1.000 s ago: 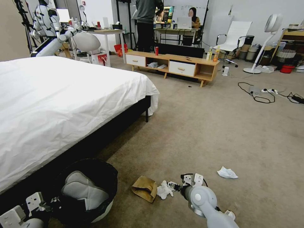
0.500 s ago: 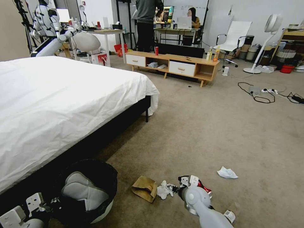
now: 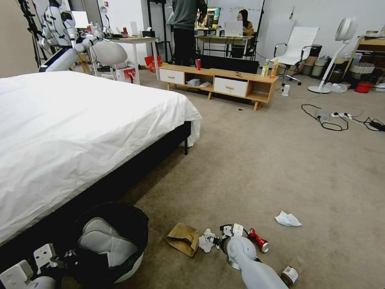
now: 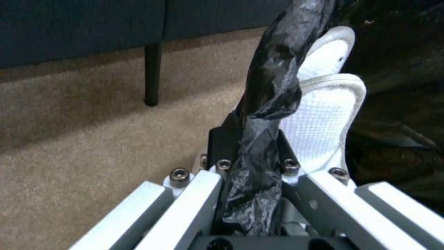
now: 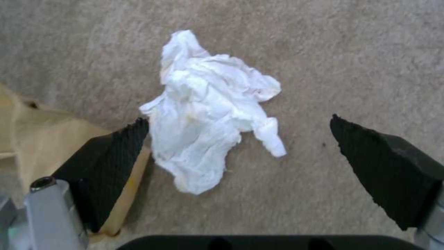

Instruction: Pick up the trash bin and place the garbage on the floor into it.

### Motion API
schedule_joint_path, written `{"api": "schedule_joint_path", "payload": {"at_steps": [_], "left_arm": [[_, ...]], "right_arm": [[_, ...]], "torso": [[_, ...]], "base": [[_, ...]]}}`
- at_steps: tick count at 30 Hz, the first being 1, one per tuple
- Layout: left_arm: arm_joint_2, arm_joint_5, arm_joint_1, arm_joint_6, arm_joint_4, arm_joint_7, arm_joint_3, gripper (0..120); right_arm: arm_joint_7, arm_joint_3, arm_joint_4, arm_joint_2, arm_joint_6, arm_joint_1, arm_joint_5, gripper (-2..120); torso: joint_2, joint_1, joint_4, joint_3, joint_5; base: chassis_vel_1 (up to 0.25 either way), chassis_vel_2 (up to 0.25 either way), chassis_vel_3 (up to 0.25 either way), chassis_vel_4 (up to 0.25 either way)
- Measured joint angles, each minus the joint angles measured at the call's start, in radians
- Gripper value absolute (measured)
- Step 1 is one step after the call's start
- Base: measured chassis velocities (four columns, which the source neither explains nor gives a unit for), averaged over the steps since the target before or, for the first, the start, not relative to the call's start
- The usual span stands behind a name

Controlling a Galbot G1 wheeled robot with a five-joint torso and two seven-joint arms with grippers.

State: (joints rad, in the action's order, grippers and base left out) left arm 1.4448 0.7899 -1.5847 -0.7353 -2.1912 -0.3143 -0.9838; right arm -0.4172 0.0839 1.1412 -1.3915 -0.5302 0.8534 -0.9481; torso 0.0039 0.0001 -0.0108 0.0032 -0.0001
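The trash bin (image 3: 110, 224), white with a black bag liner, sits low beside the bed on the floor (image 3: 280, 168). My left gripper (image 3: 69, 254) is shut on its bag-covered rim (image 4: 261, 132), and a white padded item (image 4: 326, 114) lies inside. My right gripper (image 3: 211, 240) hangs open just over a crumpled white tissue (image 5: 208, 111), one pad (image 5: 116, 156) on each side of it. The rest of the garbage lies around it: a brown paper bag (image 3: 183, 239), a crushed red can (image 3: 258, 240), a second tissue (image 3: 287, 219) and a small bottle (image 3: 289, 275).
The bed (image 3: 80, 132) with its dark frame borders the work area on the left. A low wooden cabinet (image 3: 218, 82) stands far ahead, and cables (image 3: 333, 120) lie on the carpet at the far right. Open carpet stretches ahead of the garbage.
My right arm has shifted left toward the tissue, uncovering the crushed red can and the small bottle behind it. The left gripper and the bin have stayed put.
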Motion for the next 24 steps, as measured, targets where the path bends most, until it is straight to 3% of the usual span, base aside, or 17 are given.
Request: {"api": "schedule_joint_path", "payload": {"at_steps": [24], "left_arm": [[-0.012, 0.005, 0.01, 0.0, 0.01, 0.003, 0.007, 2]], "right_arm": [[0.062, -0.037, -0.132, -0.063, 0.035, -0.074, 0.043, 100]], "torso": [[0.0, 0.0, 0.0001, 0.0, 0.0]], "base": [[0.0, 0.0, 0.0, 0.0]]}}
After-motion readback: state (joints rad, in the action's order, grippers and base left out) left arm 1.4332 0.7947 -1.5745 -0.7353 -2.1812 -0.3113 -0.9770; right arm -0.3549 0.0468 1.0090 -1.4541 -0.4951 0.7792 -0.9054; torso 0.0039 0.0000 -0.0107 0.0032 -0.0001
